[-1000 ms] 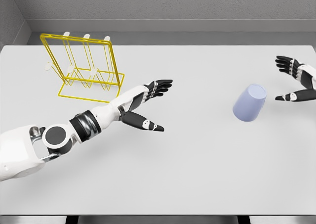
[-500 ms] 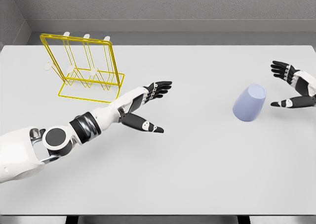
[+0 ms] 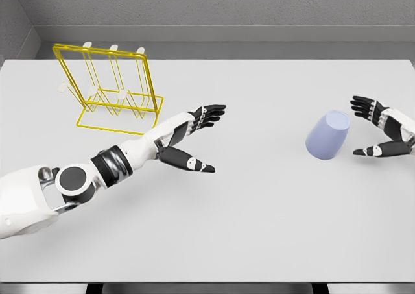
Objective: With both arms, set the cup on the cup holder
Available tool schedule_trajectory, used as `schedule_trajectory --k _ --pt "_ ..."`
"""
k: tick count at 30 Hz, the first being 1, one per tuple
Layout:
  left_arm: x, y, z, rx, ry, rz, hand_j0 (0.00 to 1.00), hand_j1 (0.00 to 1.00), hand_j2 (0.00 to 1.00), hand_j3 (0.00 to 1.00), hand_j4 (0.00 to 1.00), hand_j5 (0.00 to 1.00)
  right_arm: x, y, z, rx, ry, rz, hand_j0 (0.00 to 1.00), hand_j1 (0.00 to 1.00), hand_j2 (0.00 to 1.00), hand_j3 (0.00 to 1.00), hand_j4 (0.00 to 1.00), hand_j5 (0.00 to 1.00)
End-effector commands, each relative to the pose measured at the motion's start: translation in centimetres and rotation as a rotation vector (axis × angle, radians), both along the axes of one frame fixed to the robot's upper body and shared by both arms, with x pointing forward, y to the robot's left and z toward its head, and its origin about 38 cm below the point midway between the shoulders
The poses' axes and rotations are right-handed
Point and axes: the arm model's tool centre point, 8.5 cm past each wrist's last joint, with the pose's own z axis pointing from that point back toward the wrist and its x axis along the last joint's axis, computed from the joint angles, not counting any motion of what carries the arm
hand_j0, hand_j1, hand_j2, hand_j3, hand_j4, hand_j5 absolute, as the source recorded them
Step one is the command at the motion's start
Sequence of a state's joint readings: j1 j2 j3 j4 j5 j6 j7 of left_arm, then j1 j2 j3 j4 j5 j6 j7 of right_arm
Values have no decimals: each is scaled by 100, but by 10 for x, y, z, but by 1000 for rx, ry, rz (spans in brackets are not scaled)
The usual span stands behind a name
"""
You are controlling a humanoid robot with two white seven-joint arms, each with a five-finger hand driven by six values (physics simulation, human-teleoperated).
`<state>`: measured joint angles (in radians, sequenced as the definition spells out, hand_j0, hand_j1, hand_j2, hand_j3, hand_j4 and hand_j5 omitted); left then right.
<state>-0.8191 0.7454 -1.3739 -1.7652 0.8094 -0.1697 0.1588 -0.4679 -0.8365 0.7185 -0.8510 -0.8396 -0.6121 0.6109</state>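
At the lower left, the left arm (image 3: pixel 78 180) is seen entering the picture, stretched across the white table (image 3: pixel 259 229) toward the middle. Beyond it, the left hand (image 3: pixel 188 135) is held flat above the tabletop, its fingers (image 3: pixel 211 111) extended and the thumb spread downward, with nothing grasped. Farther right, the cup (image 3: pixel 327 135), pale lavender, is found resting on the table, upside down so that its round flat end faces up. Just beside it, at the right edge, the right hand (image 3: pixel 382 132) is seen with fingers spread above and the thumb set apart below, opened toward the cup but apart from it; nothing is held. At the far left of the table, the holder (image 3: pixel 110 89), a yellow wire rack with white pegs along its rods, is stood upright near the back edge, well apart from the cup. Behind the table, a grey wall (image 3: pixel 227 8) is seen.
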Motion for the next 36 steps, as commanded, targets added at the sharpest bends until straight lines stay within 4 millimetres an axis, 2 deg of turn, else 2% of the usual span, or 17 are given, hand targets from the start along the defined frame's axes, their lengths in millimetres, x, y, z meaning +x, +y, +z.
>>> schedule_trajectory --k 1,7,21,24,36 --pt "0 0 0 1 -1 1 100 100 100 100 100 100 1 3 4 9 -10 8 100 100 100 100 100 100" --pt "-1 0 -1 1 2 1 100 100 100 100 100 100 -3 11 -6 24 6 24 100 100 100 100 100 100" --pt "-1 0 -1 0 2 0 100 100 100 100 100 100 -1 14 -5 30 2 27 100 100 100 100 100 100" --pt "-1 0 -1 0 2 0 100 100 100 100 100 100 1 22 -8 45 1 36 100 100 100 100 100 100" --pt "-1 0 -1 1 2 1 100 100 100 100 100 100 2 30 -13 57 5 48 100 100 100 100 100 100"
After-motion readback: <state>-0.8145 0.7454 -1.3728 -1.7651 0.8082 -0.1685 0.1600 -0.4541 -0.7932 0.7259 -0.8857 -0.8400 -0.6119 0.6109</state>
